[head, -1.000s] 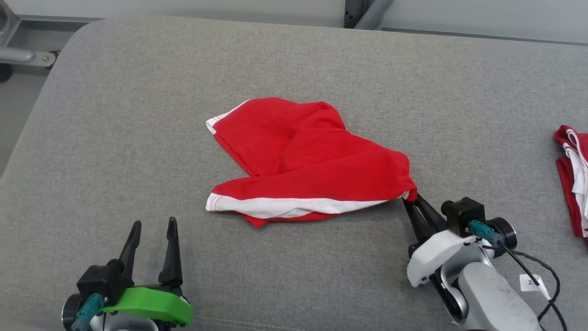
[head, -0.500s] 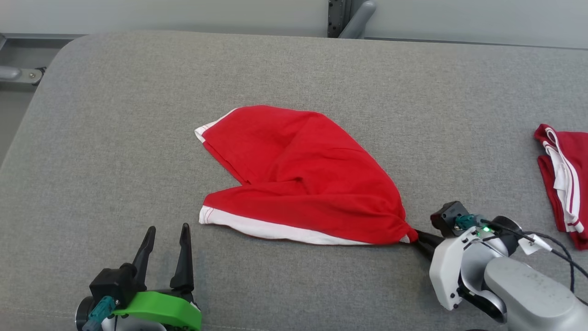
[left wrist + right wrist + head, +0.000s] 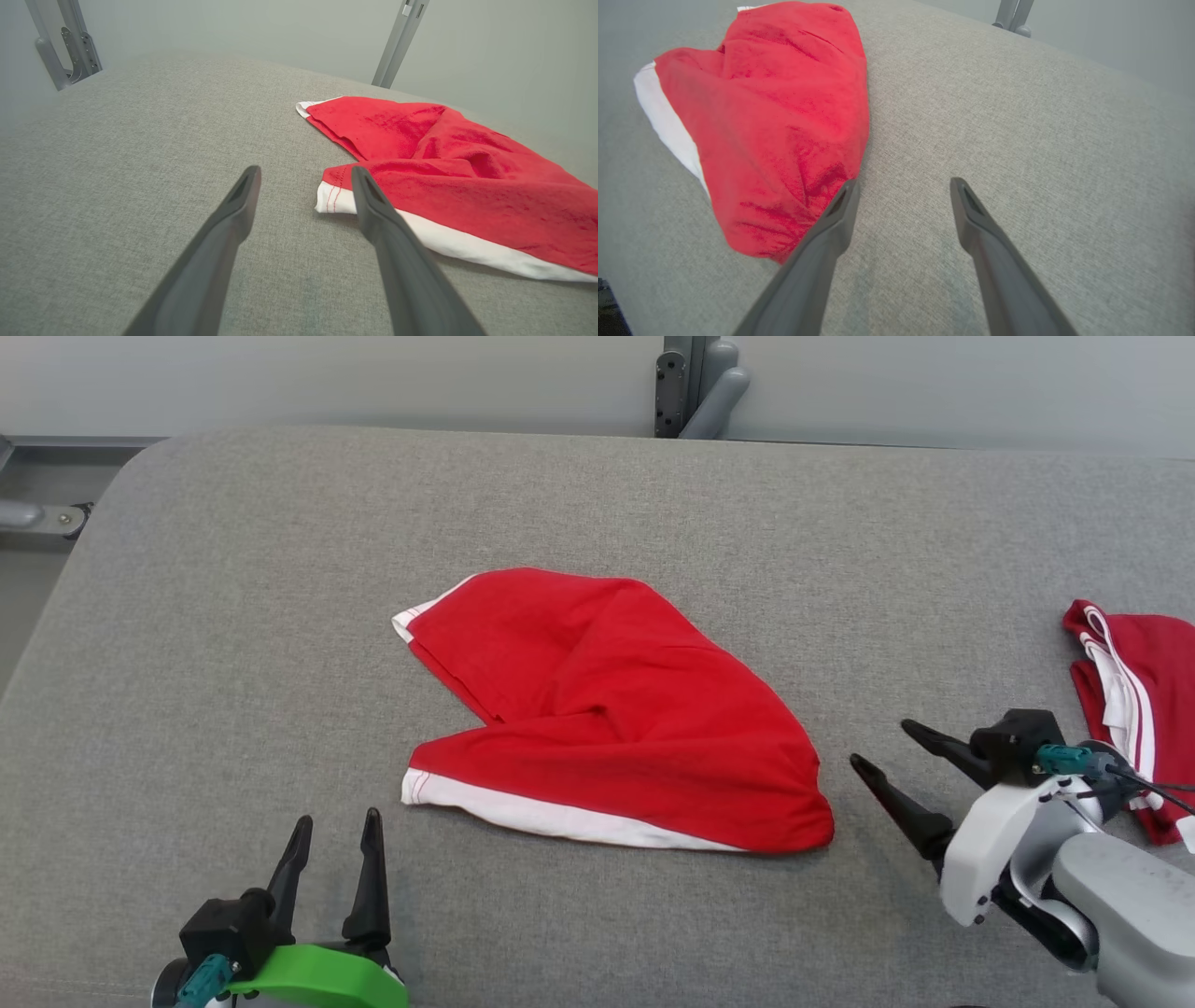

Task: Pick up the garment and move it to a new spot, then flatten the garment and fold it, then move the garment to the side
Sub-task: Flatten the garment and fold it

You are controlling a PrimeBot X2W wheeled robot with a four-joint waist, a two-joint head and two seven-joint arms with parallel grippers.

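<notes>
The garment is a red piece with white trim, lying loosely bunched in the middle of the grey padded surface. Its white-edged hem runs along the near side. My right gripper stands open just right of the garment's near right corner, apart from it, nothing between its fingers. At the lower left my left gripper is open, its fingertips a short way before the garment's near left corner.
A second red and white garment lies folded at the right edge of the surface. Metal frame posts stand behind the far edge, and another bracket sits off the left edge.
My right gripper has let go of the garment's right corner, opened, and drawn back to the right. The corner has dropped flat. The head camera has shifted, sliding the scene downward.
</notes>
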